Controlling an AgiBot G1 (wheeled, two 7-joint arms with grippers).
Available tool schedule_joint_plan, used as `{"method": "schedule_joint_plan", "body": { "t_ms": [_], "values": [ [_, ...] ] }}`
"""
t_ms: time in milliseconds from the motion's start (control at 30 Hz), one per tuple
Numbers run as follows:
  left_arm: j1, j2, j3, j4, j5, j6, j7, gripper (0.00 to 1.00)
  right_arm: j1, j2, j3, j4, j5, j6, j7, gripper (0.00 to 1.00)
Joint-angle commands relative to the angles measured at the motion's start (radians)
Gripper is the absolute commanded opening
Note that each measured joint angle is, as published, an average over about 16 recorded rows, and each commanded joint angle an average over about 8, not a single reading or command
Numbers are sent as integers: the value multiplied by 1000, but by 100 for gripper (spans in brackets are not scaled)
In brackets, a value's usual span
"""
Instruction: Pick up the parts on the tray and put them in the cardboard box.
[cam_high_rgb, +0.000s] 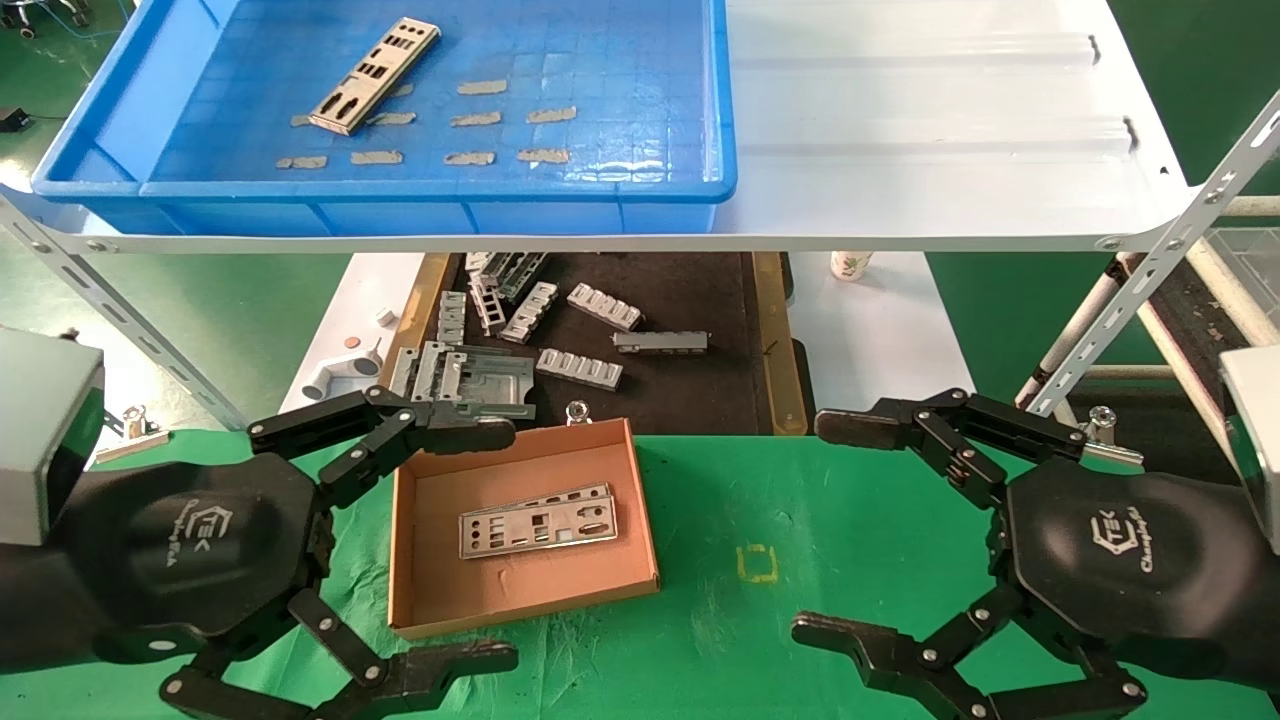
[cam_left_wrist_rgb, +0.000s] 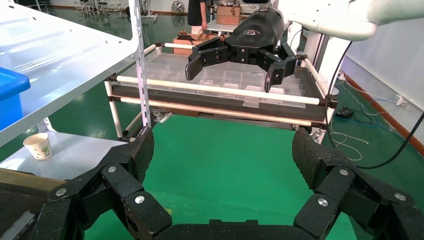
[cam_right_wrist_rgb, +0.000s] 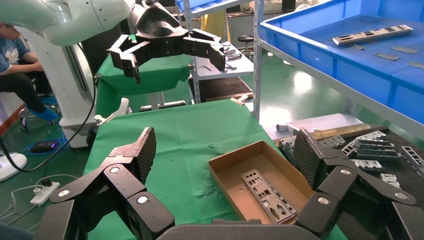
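One silver punched part (cam_high_rgb: 374, 75) lies in the blue tray (cam_high_rgb: 640, 175) on the upper white shelf, towards its far left; it also shows in the right wrist view as the part (cam_right_wrist_rgb: 373, 34). The cardboard box (cam_high_rgb: 430, 590) sits on the green cloth and holds parts (cam_high_rgb: 538, 522), (cam_right_wrist_rgb: 267, 194) stacked flat. My left gripper (cam_high_rgb: 510, 545) hangs open just left of the box, nothing between its fingers. My right gripper (cam_high_rgb: 805, 525) is open and empty over the cloth to the box's right. Each wrist view shows the other arm's gripper farther off.
Below the shelf a dark mat (cam_high_rgb: 690, 395) with wood-coloured rims carries several grey ribbed brackets (cam_high_rgb: 580, 368). A paper cup (cam_high_rgb: 850, 265) stands on the white table beyond. A slanted shelf strut (cam_high_rgb: 1150, 270) rises at the right. A yellow square mark (cam_high_rgb: 757, 563) is on the cloth.
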Motion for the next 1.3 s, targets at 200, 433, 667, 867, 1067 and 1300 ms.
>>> {"method": "schedule_joint_plan", "body": {
  "t_ms": [200,433,667,867,1067,1300],
  "values": [
    [0,0,0,0,0,0,0,100,0,0,0,0,0,0,0,100],
    [0,0,0,0,0,0,0,100,0,0,0,0,0,0,0,100],
    [0,0,0,0,0,0,0,100,0,0,0,0,0,0,0,100],
    [0,0,0,0,0,0,0,100,0,0,0,0,0,0,0,100],
    [0,0,0,0,0,0,0,100,0,0,0,0,0,0,0,100],
    [0,0,0,0,0,0,0,100,0,0,0,0,0,0,0,100]
  ]
}}
